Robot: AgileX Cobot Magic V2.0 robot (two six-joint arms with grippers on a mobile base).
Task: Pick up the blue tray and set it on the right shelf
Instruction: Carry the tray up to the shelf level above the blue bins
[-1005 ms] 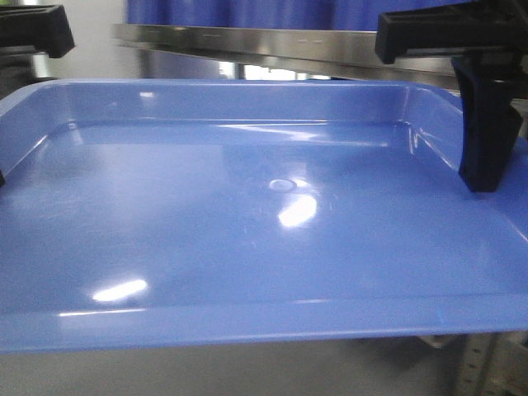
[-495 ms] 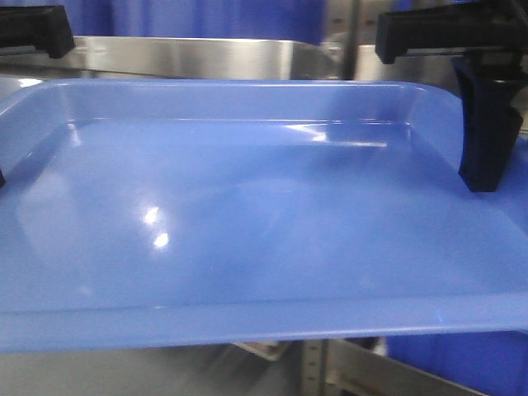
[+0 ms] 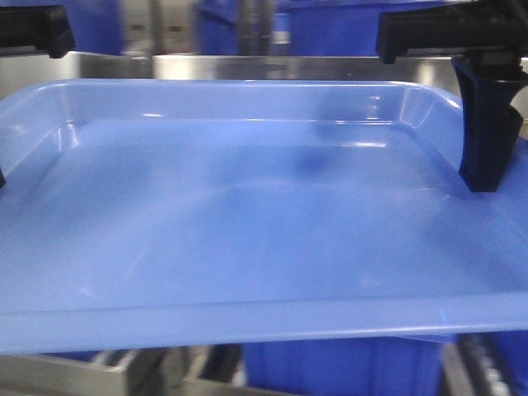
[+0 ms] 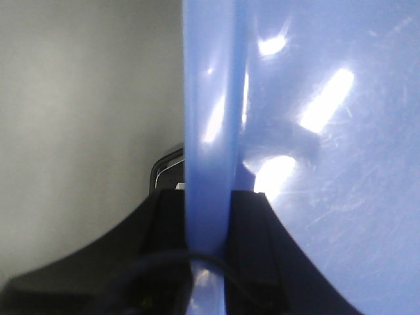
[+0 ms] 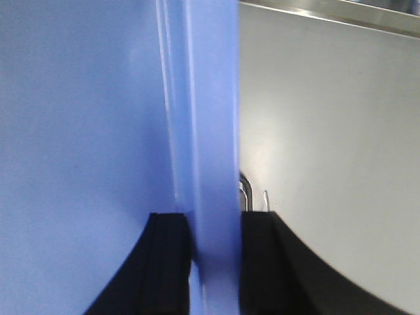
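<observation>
Tray position first: your blue tray (image 3: 247, 231) fills almost the whole front view, lying level and empty, carried by its two short ends. Your left gripper (image 4: 209, 205) is clamped on the left rim, one black finger (image 4: 169, 216) under the flared edge and the other on the inner side, both pressed against the plastic. Your right gripper (image 5: 214, 226) grasps the opposite rim the same way, its fingers tight on either side of the blue edge; in the front view its inner finger (image 3: 487, 124) hangs down over the tray's right wall. Past the far rim you see the shiny steel front rail of the right shelf (image 3: 272, 68), running across just above the tray's edge; whether the two touch you cannot tell. Dark-blue bins (image 3: 330, 25) stand blurred behind that rail, and another dark-blue bin (image 3: 346, 367) shows below the tray's near rim.
</observation>
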